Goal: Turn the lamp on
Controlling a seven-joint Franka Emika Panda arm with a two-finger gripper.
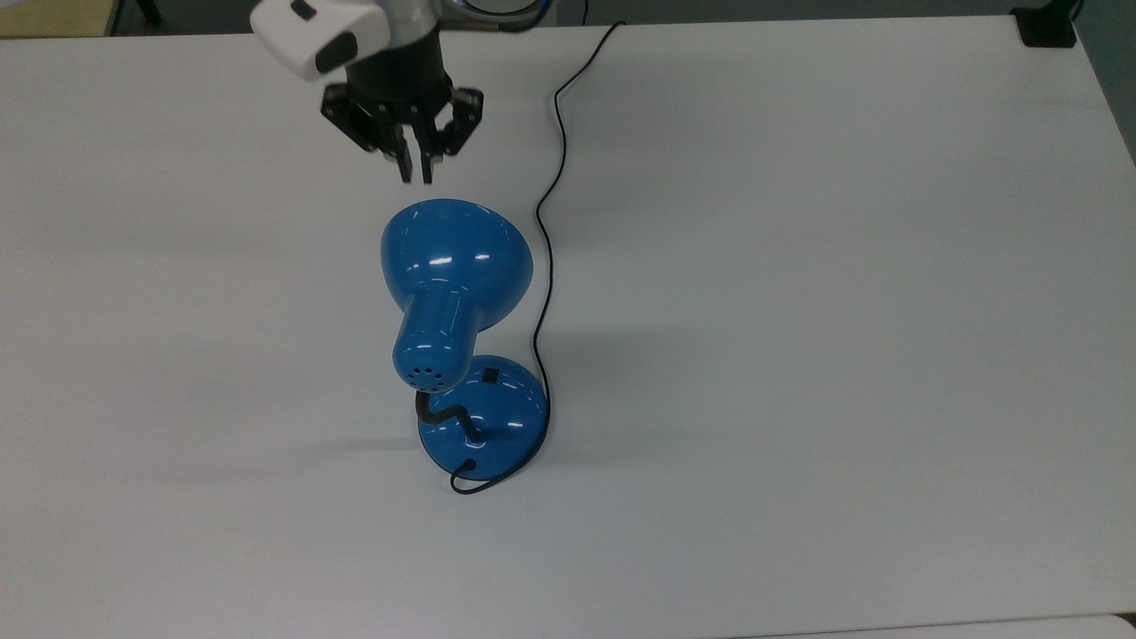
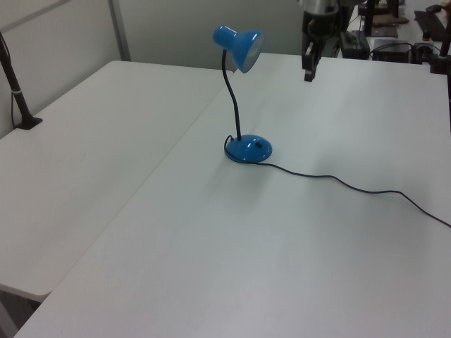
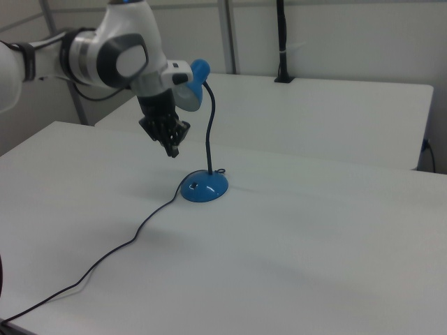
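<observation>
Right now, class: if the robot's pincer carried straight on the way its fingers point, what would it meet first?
The pincer points down, short of the glossy blue bell-shaped lamp shade. Going straight on, it would probably meet the bare white table top beside the thin black cord, not the lamp; depth is uncertain.

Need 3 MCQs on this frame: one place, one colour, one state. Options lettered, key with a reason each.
1. Where does the small black switch sit?
A. on the lamp's round blue base
B. on the shade
C. on the cord

2. What colour is the bent gooseneck of the glossy blue metal desk lamp?
A. blue
B. black
C. silver

3. How is the gripper?
A. wide open
B. clamped on the shade
C. fingers nearly together, holding nothing

Key:
1. A: the top view shows it on the round blue base.
2. B: the left view shows a dark stem.
3. C: the top view shows the tips close together, short of the shade.
</observation>
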